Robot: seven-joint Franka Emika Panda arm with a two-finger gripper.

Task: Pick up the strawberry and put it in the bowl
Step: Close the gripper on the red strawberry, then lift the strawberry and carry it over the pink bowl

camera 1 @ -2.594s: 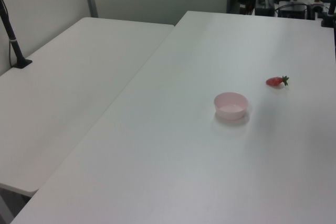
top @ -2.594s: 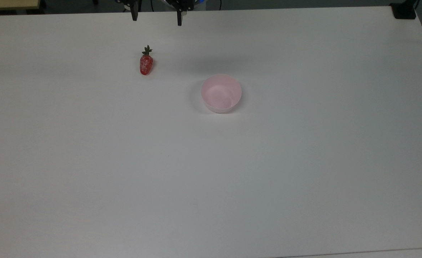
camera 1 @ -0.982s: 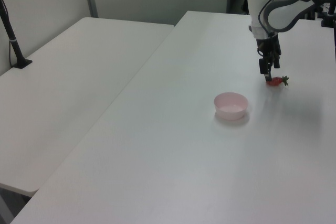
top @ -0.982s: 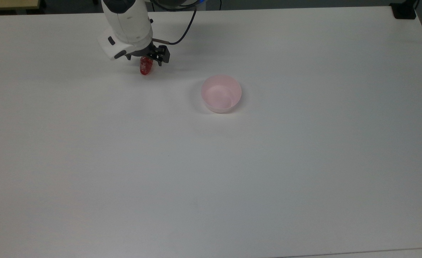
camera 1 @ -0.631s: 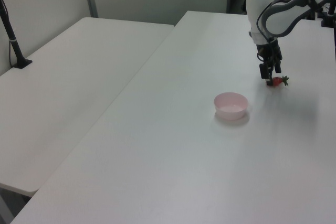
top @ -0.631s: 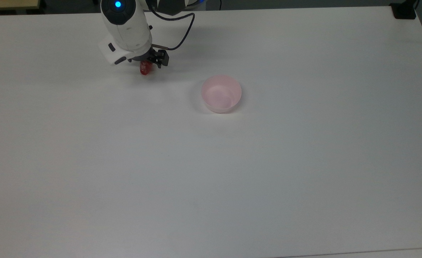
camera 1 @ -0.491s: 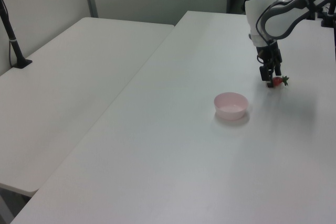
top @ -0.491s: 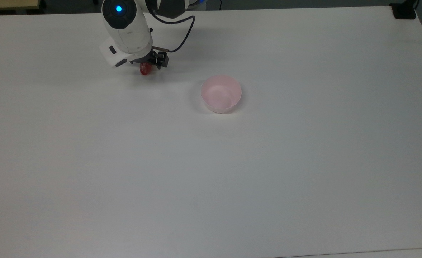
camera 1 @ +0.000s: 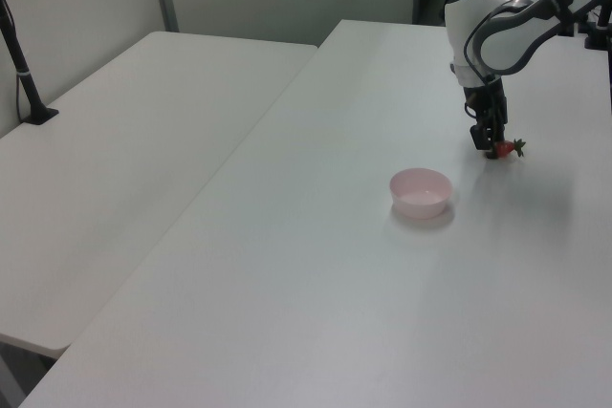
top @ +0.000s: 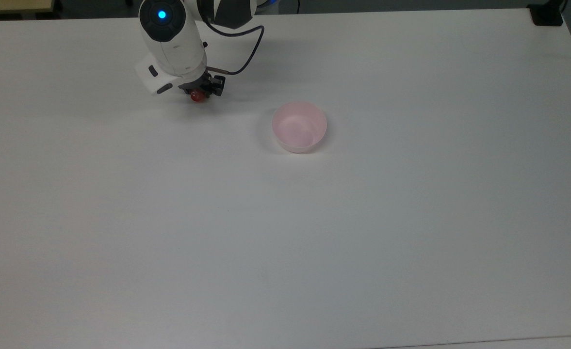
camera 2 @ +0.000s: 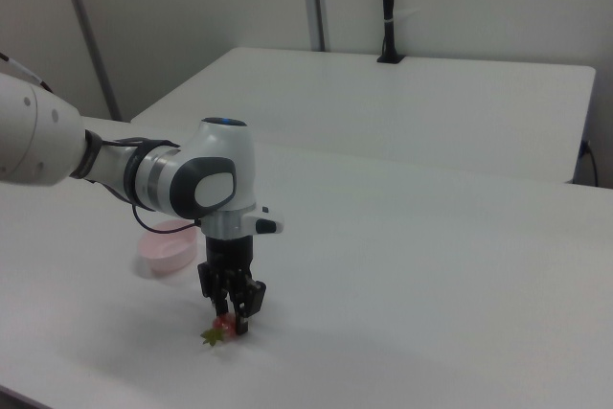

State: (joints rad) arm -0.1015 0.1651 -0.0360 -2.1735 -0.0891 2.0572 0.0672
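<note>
Big white worktop [top: 363, 242] first, and the white arm [top: 171, 39] reaches in over its far edge in the top view, leaning down toward the surface. In the right view the arm [camera 2: 192, 184] bends at a rounded joint and points its wrist straight down. Next, the bowl [top: 299, 126]: pale pink, upright, sitting well in from the far edge, nearer the middle of the worktop, and apart from the arm; in the left view the bowl [camera 1: 421, 192] sits nearer the camera than the wrist. Down to the pincer [camera 2: 230, 318], low over the worktop, its dark fingers pinching the strawberry [camera 2: 222, 326]. The red fruit lies on or just above the surface near the far edge, green leaves poking out sideways; the left view shows the strawberry [camera 1: 506, 149] at the fingertips, off the bowl's far right.
</note>
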